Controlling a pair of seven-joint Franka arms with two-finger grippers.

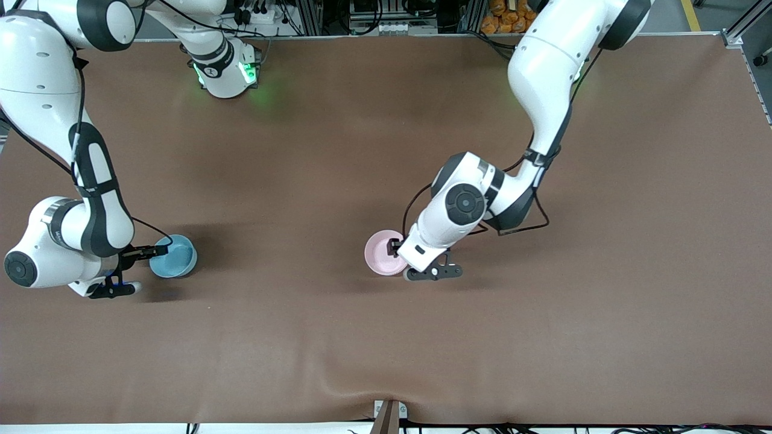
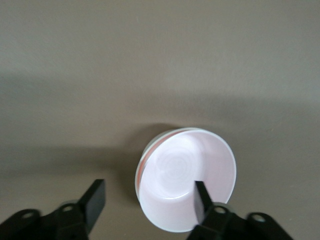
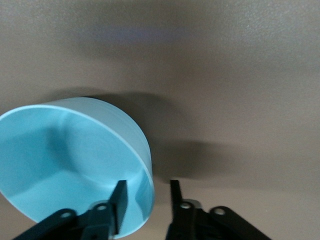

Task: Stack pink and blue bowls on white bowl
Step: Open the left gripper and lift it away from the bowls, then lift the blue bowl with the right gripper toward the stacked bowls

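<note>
Bowls are seen on a brown table (image 1: 374,120). The pink bowl (image 1: 382,252) is nested in a white bowl (image 2: 150,150) at mid-table, with the left gripper (image 2: 147,200) spread wide above its rim. Toward the right arm's end, the blue bowl (image 1: 175,256) has its rim straddled by the narrowed right gripper (image 3: 147,197); a firm grip cannot be confirmed.

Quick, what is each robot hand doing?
Left gripper: open, above the pale pink plastic bowl's rim.
Right gripper: closing on the light blue plastic bowl's rim.
</note>
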